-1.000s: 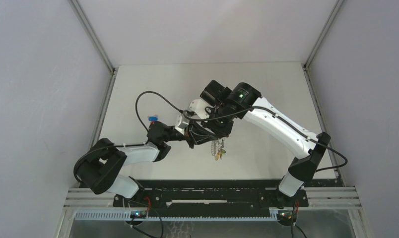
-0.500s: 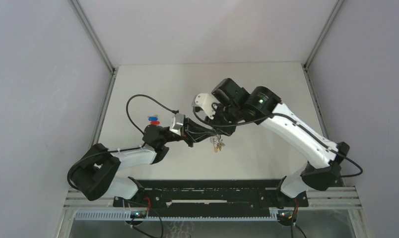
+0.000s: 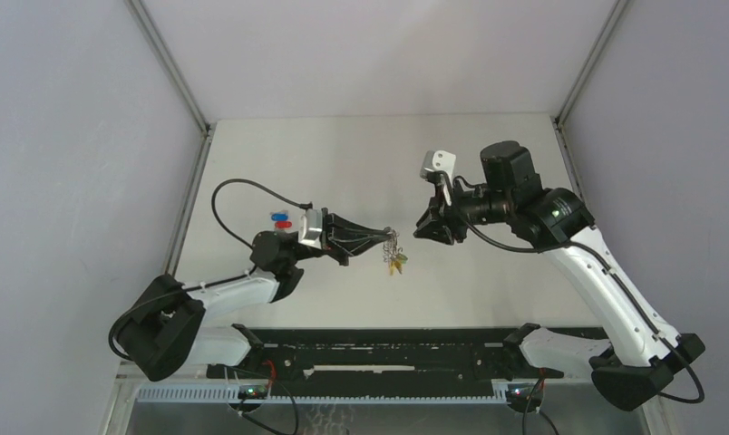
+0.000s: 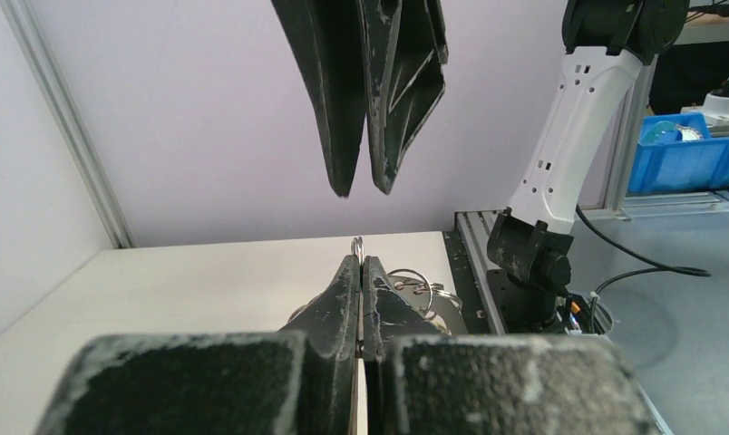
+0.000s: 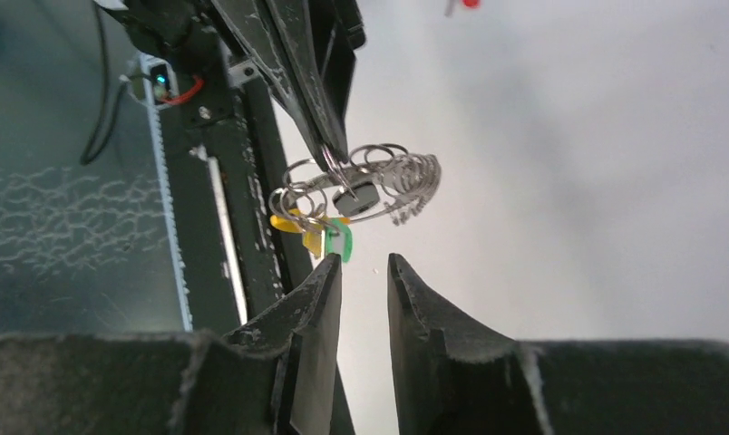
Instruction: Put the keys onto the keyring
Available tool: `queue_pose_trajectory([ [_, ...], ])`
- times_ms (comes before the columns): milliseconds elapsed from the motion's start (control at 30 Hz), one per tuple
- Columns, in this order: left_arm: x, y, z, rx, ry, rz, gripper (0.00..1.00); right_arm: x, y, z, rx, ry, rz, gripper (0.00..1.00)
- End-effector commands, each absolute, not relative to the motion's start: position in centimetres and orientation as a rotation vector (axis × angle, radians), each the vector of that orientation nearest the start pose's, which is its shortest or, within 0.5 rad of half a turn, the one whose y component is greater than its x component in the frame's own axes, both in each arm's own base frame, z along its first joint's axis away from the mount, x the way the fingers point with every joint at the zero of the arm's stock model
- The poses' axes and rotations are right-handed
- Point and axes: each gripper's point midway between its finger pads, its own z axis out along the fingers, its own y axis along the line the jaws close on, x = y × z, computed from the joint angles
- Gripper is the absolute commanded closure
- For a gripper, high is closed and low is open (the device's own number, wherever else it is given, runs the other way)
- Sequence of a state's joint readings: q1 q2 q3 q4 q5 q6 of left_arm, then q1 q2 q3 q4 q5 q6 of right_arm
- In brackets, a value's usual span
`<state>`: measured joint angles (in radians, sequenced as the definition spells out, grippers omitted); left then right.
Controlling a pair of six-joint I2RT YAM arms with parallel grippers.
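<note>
The left claw (image 3: 384, 234) pinches the keyring (image 3: 396, 260), which dangles under its tips; the right claw (image 3: 422, 230), slightly spread and empty, faces it. The black key (image 5: 354, 195) looks threaded, perhaps; so thin a pinch could let everything drop

Bright, diffuse light fills the overhead view. The white bench (image 3: 343, 154) around the keyring (image 3: 395, 260) is evenly lit, and shadows there are soft and faint. That view is sharp throughout, though the strip nearer the camera than the keyring is dim. In the left wrist view, the left fingers (image 4: 338, 304) in front of the keyring are blurred and grainy, while the wall beyond it is clear. In the right wrist view, the right fingers (image 5: 311, 317) below the keyring are soft. Its metal coils glint, the bench to its right washes out pale, and the area to its left is dark.
</note>
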<state>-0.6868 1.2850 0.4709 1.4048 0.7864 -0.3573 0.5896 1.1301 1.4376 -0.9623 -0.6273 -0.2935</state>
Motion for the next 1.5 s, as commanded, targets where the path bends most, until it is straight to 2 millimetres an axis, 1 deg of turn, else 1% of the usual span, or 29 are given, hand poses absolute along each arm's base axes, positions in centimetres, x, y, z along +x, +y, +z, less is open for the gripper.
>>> queue_pose_trajectory([
  [0,17.0,-30.7,33.0,0.906,0.743,-1.238,1.00,17.0,24.8,34.5,-1.261,1.594,1.063,0.74],
  [67,16.9,-30.6,33.3,0.908,0.733,-1.237,1.00,17.1,25.1,34.7,-1.263,1.558,1.108,0.75],
  [233,16.5,-30.5,33.8,0.917,0.713,-1.240,1.00,17.4,25.8,33.8,-1.282,1.551,1.158,0.74],
  [333,16.4,-30.4,34.0,0.918,0.707,-1.239,1.00,17.3,26.2,33.8,-1.301,1.533,1.193,0.75],
  [500,16.2,-30.3,34.3,0.918,0.697,-1.240,1.00,17.3,26.7,33.3,-1.330,1.521,1.218,0.76],
  [667,16.2,-30.2,34.6,0.912,0.690,-1.237,1.00,16.9,27.2,32.9,-1.370,1.500,1.240,0.77],
  [867,16.1,-30.2,34.8,0.908,0.687,-1.237,1.00,16.8,27.3,32.2,-1.390,1.511,1.243,0.80],
  [1033,16.0,-30.1,35.0,0.908,0.679,-1.237,1.00,16.7,27.3,32.0,-1.401,1.510,1.255,0.85],
  [1267,15.6,-30.0,35.3,0.917,0.666,-1.239,1.00,16.7,27.4,31.7,-1.404,1.518,1.266,1.00],
  [1467,15.3,-29.9,35.5,0.925,0.653,-1.241,1.00,16.6,27.5,31.7,-1.405,1.519,1.288,1.00],
])
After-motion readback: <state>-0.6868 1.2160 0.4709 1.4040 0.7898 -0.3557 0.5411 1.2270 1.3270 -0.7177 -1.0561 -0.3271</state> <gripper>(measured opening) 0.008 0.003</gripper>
